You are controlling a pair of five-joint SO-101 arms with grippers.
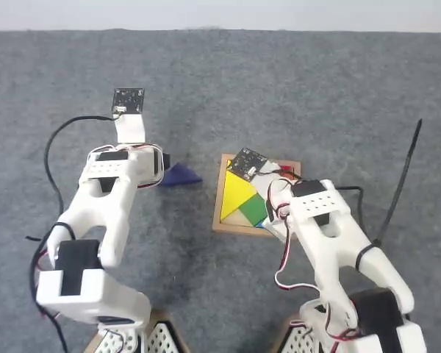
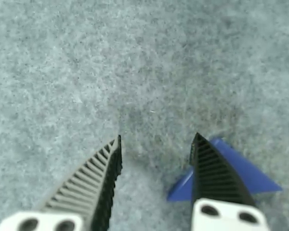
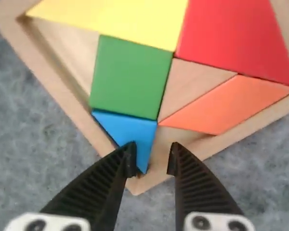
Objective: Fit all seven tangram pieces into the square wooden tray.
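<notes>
My jaws stand spread around the tray (image 1: 217, 206).
Right gripper (image 3: 151, 147) over its corner; left gripper (image 2: 158, 137) outside it, beside the dark blue triangle (image 2: 257, 178).

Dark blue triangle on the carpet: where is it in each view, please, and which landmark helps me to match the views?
High view: the dark blue triangle lies on the carpet, between the left gripper and the tray.
Left wrist view: it lies partly behind one finger of the left gripper.
Right wrist view: this camera faces the tray instead.
Shared landmark: the left gripper.
</notes>
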